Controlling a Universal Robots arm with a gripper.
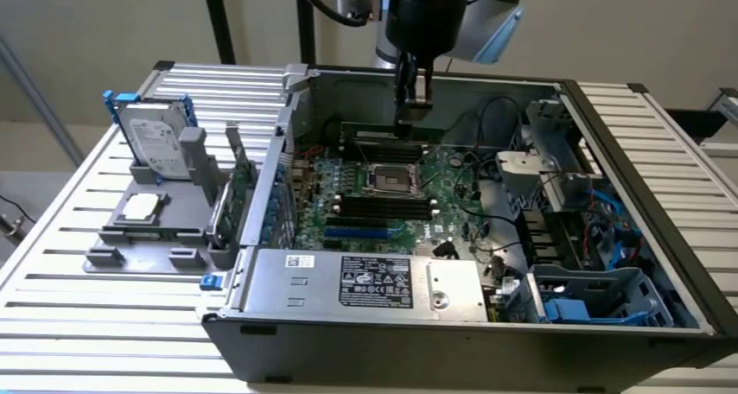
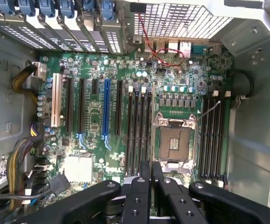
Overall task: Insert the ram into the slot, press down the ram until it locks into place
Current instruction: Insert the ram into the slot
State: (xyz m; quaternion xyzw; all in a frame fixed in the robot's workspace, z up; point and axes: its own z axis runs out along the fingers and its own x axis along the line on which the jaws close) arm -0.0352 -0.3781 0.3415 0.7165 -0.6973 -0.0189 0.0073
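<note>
- My gripper is pinched narrow above the ram, fingers nearly together.
- The ram runs level just under my fingertips, over the board.
- Black slots lie parallel below, just beside the socket.
- The case walls them in.

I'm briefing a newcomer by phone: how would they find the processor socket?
Look inside the open grey computer case at the green motherboard. At its middle sits the square silver processor socket, between two banks of long black memory slots; it alone is a square metal frame with a dark centre.
</note>
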